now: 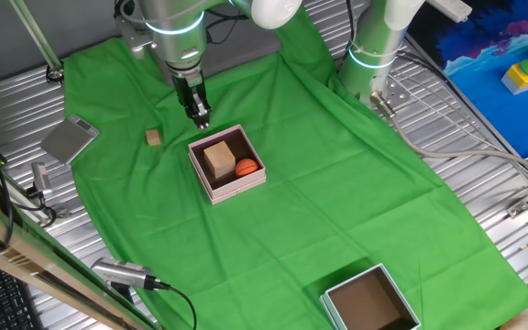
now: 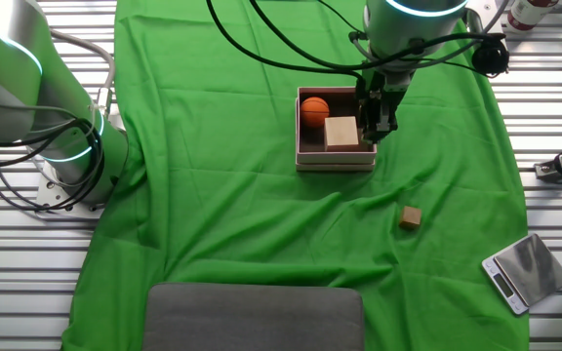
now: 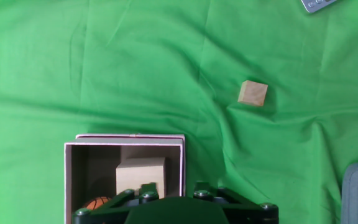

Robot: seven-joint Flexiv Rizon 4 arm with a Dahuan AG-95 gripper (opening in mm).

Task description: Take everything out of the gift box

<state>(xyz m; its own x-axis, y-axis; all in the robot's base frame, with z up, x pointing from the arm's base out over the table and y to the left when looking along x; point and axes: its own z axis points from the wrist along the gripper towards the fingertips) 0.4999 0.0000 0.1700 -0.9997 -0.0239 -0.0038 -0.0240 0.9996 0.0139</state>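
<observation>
Gift box (image 1: 228, 164) sits near the middle of the green cloth (image 1: 337, 211), its pale pink walls open to the top, and both of its contents are inside: the tan wooden cube (image 1: 219, 159) and, pressed into the corner beside it, the orange ball (image 1: 247, 167). Nothing has been lifted out, so the task looks to be at its very first step — the approach for a first pick.

The gripper (image 1: 200, 117) hangs just above the box's far rim, over the edge nearest the cube rather than over the centre. Its fingers carry nothing; they are about half open, though they read as a single dark shape in both fixed views; the hand view shows the gap between them.

The next move probably calls for a short shift over the cube, fingers wide enough to straddle it, then a straight descent — the box wall and the ball leave little room on two sides.

The cloth is wrinkled and draped over a slatted metal table (image 1: 484, 156). Also on it: a small brown wooden block (image 1: 154, 137), a small scale (image 2: 525, 270) at the cloth's edge, and a larger teal-grey box (image 1: 371, 301), well apart.
</observation>
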